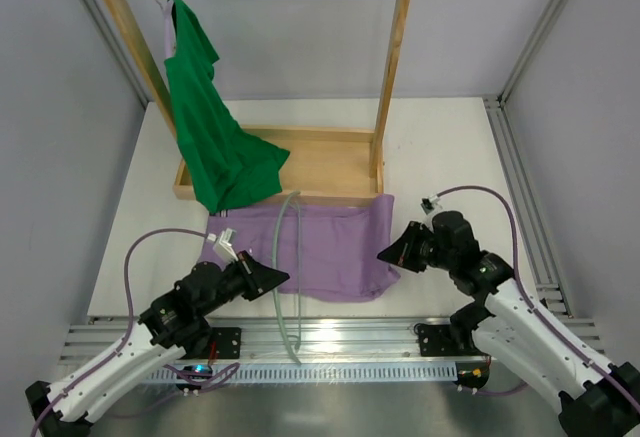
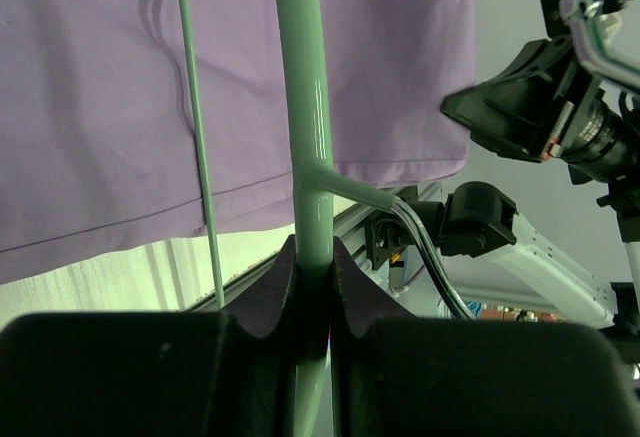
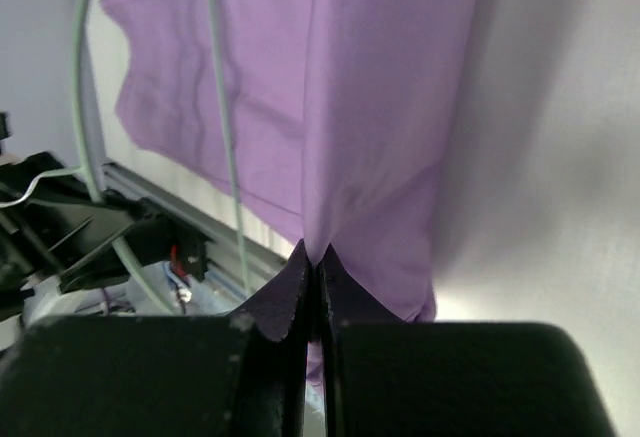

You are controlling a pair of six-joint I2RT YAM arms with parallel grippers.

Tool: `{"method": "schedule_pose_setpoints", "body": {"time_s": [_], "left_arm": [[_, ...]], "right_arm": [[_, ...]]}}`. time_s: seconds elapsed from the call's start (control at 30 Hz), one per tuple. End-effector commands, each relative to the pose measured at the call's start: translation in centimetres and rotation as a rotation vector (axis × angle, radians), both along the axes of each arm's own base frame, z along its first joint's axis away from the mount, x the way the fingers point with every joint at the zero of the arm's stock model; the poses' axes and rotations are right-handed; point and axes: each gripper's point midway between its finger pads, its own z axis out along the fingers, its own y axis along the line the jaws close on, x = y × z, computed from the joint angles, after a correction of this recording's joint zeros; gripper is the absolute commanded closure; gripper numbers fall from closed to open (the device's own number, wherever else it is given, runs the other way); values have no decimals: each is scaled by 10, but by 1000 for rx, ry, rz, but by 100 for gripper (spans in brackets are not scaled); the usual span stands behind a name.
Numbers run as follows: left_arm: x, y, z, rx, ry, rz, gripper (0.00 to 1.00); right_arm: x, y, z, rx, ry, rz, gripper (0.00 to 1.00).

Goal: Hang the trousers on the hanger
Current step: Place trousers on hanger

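Left jaws clamp the hanger (image 2: 300, 77) at bottom centre, pinning it steady — right jaws pinch the trousers (image 3: 350, 87) by an edge, lower middle, probably to drag cloth over it.

trousers (image 1: 330, 252), plain lilac-purple; hanger (image 2: 303, 107), pale grey-green; T-shirt (image 1: 205, 137), dark green; rack (image 1: 390, 77), light natural wood; table (image 1: 450, 157), white.

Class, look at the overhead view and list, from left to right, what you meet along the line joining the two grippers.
In order: left gripper → hanger → right gripper. The trousers span nearly that whole line, so they are left out of the order.
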Motion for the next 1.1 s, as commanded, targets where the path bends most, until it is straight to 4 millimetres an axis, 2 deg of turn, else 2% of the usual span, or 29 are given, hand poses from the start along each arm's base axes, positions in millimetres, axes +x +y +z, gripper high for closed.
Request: {"method": "schedule_pose_setpoints", "body": {"time_s": [0.0,0.17,0.2,0.3,0.33,0.4,0.43,0.5,0.53,0.63,0.67,0.8,1.07], "left_arm": [[1,2,-10,11,46,26,100],[1,1,-10,12,43,23,100],[2,1,-10,16,42,25,100],[2,1,-11,19,41,22,100],[2,1,-11,20,42,22,100],[2,1,-10,19,39,22,100],[2,1,-7,14,35,23,100],[2,1,-5,10,31,23,100],[2,1,-4,10,28,19,100],[2,1,-1,13,22,17,100],[2,1,0,14,21,16,100],[2,1,4,11,13,18,100],[4,-1,8,17,5,13,100]], "right_arm": [[10,37,61,149,-114,33,96],[6,84,74,214,-110,86,96],[0,102,71,222,-89,122,96],[4,131,70,240,-89,140,96],[-2,142,69,251,-73,158,96],[2,156,76,275,-85,151,96],[0,165,63,251,-53,151,96],[5,176,62,258,-52,137,96],[3,185,50,243,-27,145,96],[5,205,49,258,-10,146,96],[3,215,43,245,8,155,96],[-5,236,31,232,45,163,96],[-12,246,10,174,64,116,96]]}}
